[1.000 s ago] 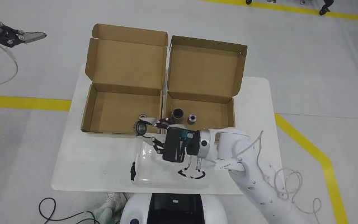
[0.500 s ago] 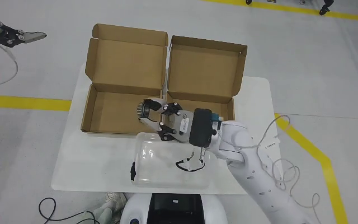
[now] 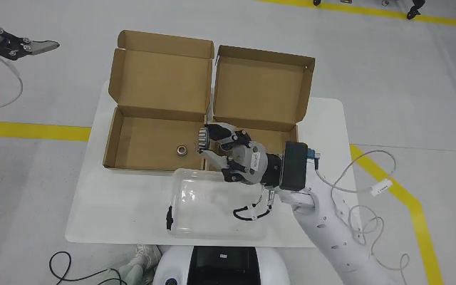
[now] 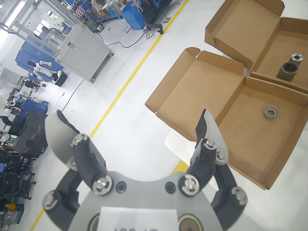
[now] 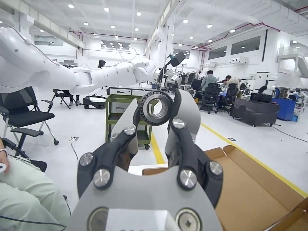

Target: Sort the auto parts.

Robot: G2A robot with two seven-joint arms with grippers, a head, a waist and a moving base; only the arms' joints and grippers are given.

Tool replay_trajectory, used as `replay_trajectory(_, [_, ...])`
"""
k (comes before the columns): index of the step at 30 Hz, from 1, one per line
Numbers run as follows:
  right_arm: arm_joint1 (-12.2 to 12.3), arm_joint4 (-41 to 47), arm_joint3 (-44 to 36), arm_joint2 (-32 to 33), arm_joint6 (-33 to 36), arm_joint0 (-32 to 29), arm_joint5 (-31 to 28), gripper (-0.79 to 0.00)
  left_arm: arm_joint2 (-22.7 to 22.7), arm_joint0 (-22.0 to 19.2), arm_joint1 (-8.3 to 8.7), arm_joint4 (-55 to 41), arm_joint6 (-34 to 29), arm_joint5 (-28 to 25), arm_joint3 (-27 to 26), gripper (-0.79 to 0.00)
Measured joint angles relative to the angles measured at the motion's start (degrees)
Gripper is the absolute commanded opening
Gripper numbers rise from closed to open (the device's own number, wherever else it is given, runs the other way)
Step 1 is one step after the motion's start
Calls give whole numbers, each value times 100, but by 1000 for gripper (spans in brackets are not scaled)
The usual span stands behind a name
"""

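My right gripper (image 3: 208, 139) is shut on a steel roller bearing (image 3: 202, 135), held in the air above the wall between the two open cardboard boxes. In the right wrist view the bearing (image 5: 147, 111) sits clamped between the fingertips of the right gripper (image 5: 156, 104). A second bearing (image 3: 181, 149) lies in the left box (image 3: 142, 142). The left wrist view shows that bearing (image 4: 270, 112) and, in the right box (image 4: 269, 56), a dark cylinder (image 4: 290, 69) and a small metal sleeve (image 4: 296, 57). My left gripper (image 4: 131, 118) hangs open off the table's left side, with nothing between its fingers.
A clear plastic container (image 3: 206, 203) stands at the white table's (image 3: 100, 206) front. Both box lids stand open at the back. The right arm crosses over the right box (image 3: 271, 135) and the container's right end.
My right gripper has carried the bearing from the left box's front edge to the right and back, to the wall between the boxes. The bearing lying in the left box has come into sight.
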Motion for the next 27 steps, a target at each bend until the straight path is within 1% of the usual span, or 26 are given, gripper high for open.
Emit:
replay_trajectory(6, [77, -166, -258, 303, -270, -379, -98, -785, 0, 0, 0, 0, 0, 0, 0, 0])
replay_trajectory(11, [85, -277, -235, 301, -205, -387, -52, -785, 0, 0, 0, 0, 0, 0, 0, 0])
replay_trajectory(15, [58, -335, -232, 114, 197, -279, 150, -785, 0, 0, 0, 0, 0, 0, 0, 0])
replay_trajectory(19, [-13, -215, 52, -182, 748, 8, 454, -785, 0, 0, 0, 0, 0, 0, 0, 0])
replay_trajectory(22, [-88, -128, 284, -450, 1304, 329, 705, -785, 0, 0, 0, 0, 0, 0, 0, 0])
replay_trajectory(27, [-233, -147, 646, -924, 2475, 843, 1277, -785, 0, 0, 0, 0, 0, 0, 0, 0])
